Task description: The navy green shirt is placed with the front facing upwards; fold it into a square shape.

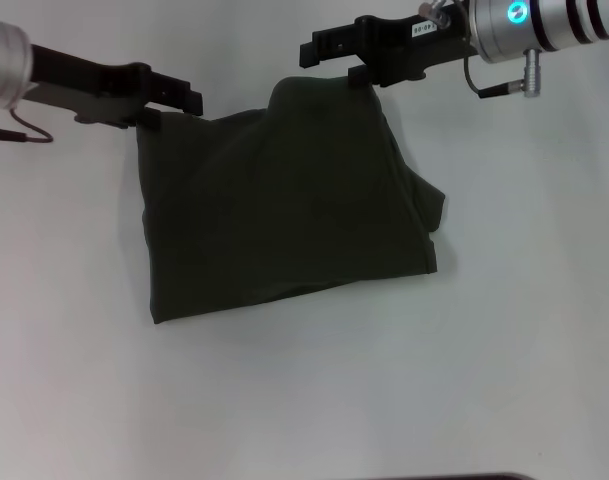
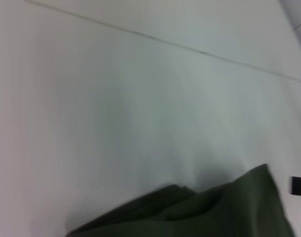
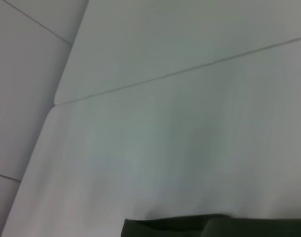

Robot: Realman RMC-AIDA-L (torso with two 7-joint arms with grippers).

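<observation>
The navy green shirt is a dark, folded bundle in the middle of the white table, and its lettering is hidden. In the head view my left gripper is open above the shirt's far left corner. My right gripper is open above its far right corner. The near edge of the shirt rests on the table, and a folded part sticks out at its right side. The shirt's dark cloth shows at the edge of the left wrist view and of the right wrist view.
The white table spreads around the shirt on all sides. Thin seam lines cross the surface in the left wrist view and the right wrist view. A dark strip lies at the near edge.
</observation>
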